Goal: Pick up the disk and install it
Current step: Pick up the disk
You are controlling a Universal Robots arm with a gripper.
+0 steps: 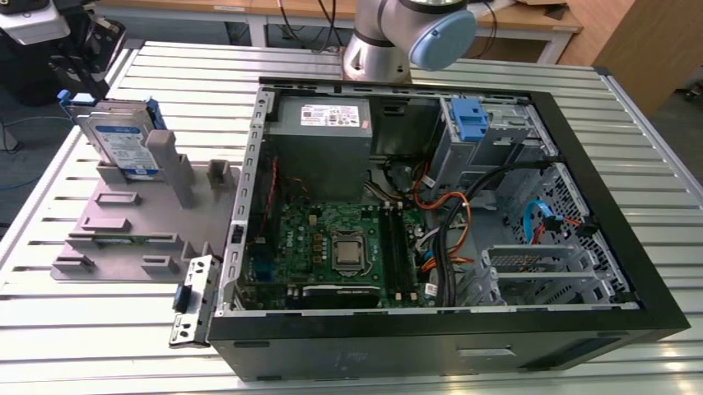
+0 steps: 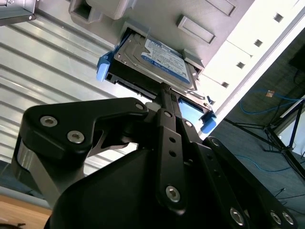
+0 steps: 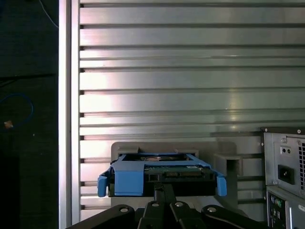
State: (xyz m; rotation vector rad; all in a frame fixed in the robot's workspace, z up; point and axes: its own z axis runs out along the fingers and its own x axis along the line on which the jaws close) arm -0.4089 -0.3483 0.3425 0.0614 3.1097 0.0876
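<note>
Looking down my gripper [image 3: 163,187] in the first wrist view: fingers pulled narrow, tips together, nothing pinched between them. They sit right at the connector edge of the disk [image 3: 162,174], and I can't tell whether they touch it. The disk stands on edge in a slot of the grey fixture [image 1: 121,222], at the exterior view's left, just beside the open computer case [image 1: 659,304]. There's free room above the disk. The slatted table [image 1: 66,329] ends close beyond the fixture, with dark floor past that edge. Blue rails [image 3: 128,182] jut out past both ends of the drive. Its white-and-blue label [image 2: 164,59] faces me in the second wrist view, but the print is too small to read. Inside the case, a white sticker [image 1: 332,117] sits on the grey power supply [image 1: 329,152], likewise unreadable, and a blue latch [image 1: 470,119] stands upright near the far corner.
</note>
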